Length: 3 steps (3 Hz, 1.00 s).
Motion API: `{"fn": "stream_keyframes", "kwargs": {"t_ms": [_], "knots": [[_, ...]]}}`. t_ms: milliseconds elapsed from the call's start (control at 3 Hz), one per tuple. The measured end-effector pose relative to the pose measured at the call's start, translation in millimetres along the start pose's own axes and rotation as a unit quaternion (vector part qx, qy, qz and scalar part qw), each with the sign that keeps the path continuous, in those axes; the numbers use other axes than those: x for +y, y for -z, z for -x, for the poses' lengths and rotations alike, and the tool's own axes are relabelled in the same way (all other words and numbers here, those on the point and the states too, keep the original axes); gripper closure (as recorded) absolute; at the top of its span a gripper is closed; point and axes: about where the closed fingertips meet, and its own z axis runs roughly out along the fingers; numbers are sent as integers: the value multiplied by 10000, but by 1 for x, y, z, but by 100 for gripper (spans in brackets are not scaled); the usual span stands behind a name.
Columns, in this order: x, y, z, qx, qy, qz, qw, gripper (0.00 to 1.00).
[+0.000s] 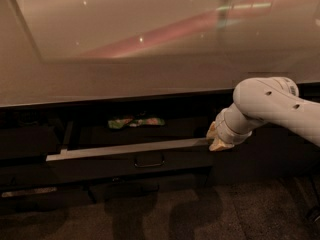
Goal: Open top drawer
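The pale tan gripper [217, 138] on the white robot arm [270, 101] sits against the right end of the wide dark grey top drawer [100, 166]; whether it is clenched there cannot be told. The drawer stands pulled out, stretching left from the gripper beneath the glossy beige countertop [150, 79]. Inside it, up and left of the gripper, lies a crumpled green-and-pale packet [136, 121].

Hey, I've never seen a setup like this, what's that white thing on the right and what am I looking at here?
This is one camera view, looking down at a cabinet front from in front of it. The white tube on the right is a robot arm. Its end effector, the part that grasps, sits at the right end of the top drawer, on its pale rim. That drawer stands partly open, with a small loop handle at its centre and a green packet lying inside. Above it runs a glossy countertop.
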Motion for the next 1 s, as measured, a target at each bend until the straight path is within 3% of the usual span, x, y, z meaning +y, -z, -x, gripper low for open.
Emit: {"fn": "stream_keyframes", "kwargs": {"t_ms": [1000], "knots": [[0, 0, 0, 0, 0, 1, 10000, 12]]}}
